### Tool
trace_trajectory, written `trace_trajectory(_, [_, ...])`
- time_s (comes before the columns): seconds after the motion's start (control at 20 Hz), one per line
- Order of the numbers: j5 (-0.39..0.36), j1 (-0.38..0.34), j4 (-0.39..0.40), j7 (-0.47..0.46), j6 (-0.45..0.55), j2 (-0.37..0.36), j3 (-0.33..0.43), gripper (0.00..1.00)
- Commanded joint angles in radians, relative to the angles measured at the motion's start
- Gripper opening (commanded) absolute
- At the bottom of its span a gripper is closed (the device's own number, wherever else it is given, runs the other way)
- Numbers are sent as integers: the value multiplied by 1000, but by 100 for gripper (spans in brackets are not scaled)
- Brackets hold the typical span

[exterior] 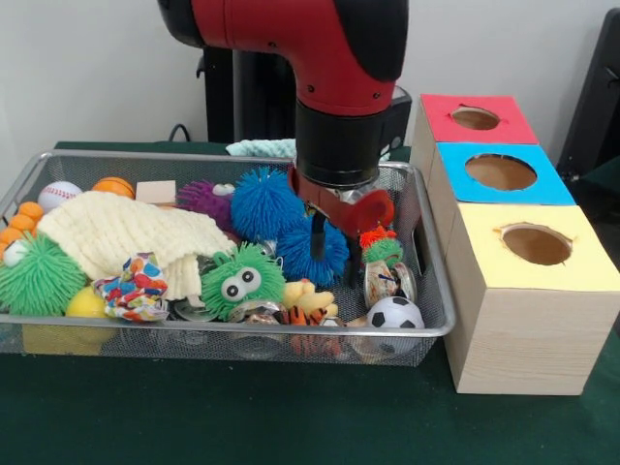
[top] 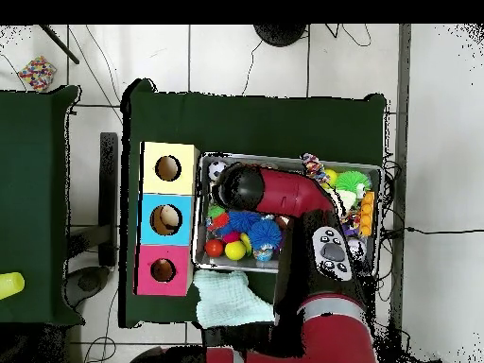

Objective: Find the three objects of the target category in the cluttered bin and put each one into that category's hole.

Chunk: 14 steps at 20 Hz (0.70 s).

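Gripper (exterior: 341, 225) hangs low over the mesh bin (exterior: 438, 320), toward its right end, down among the toys. Fingers spread open below the red mount; cannot tell if pinching anything. It sits just above and beside a dark blue spiky ball (exterior: 312, 254), a lighter blue spiky ball (exterior: 263, 203) to the left, touching or nearly so. Likely reaching for one of the spiky balls, so that's my guess at the target category, not certain. Just right of gripper: small toy with orange-green tuft (exterior: 382, 248). Below, at the bin's front edge: soccer ball (exterior: 394, 314), green googly-eyed fuzzy toy (exterior: 242, 279). Cream knit cloth (exterior: 126, 232) covers the left-middle, probably hiding items, hence the searching. Green spiky ball (exterior: 39, 276) at front-left corner, baseball (exterior: 58, 195) at back-left.

Three boxes stand just right of the bin: red-top hole (exterior: 475, 118), blue-top hole (exterior: 500, 171), yellow-top hole (exterior: 536, 244). All holes appear empty from here; nothing placed yet, by my reading.
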Motion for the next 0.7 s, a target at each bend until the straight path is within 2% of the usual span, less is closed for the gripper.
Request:
trace_trajectory(0.05, [1, -10, 86, 72, -201, 66, 108, 100])
trace_trajectory(0.15, [6, -14, 92, 77, -236, 70, 120, 100])
trace_trajectory(0.55, [6, 15, 55, 107, -376, 126, 77, 100])
trace_trajectory(0.7, [2, 47, 24, 99, -389, 144, 26, 100])
